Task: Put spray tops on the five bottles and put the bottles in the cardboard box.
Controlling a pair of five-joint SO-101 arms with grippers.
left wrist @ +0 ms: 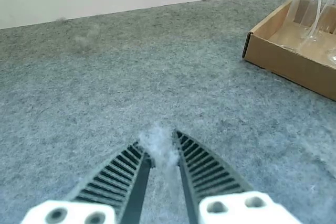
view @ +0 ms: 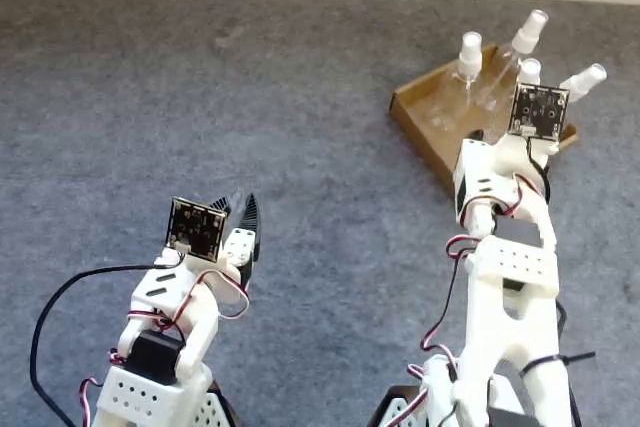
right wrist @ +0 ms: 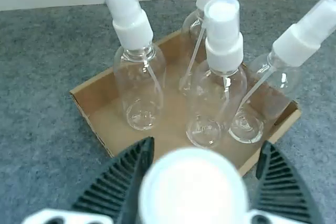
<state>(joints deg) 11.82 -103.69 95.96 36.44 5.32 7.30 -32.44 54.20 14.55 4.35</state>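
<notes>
Four spray-topped bottles [right wrist: 139, 85], one cardboard box [right wrist: 107, 111], one further white spray top [right wrist: 193, 187], two arms [view: 505, 277].

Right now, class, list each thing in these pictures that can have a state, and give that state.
Box: open at the top, four bottles inside.
Four bottles: standing in the box, spray tops on, empty.
Fifth bottle: spray top on.
Right gripper: at the fifth bottle's top; grip cannot be judged.
Left gripper: slightly open, holding nothing.
</notes>
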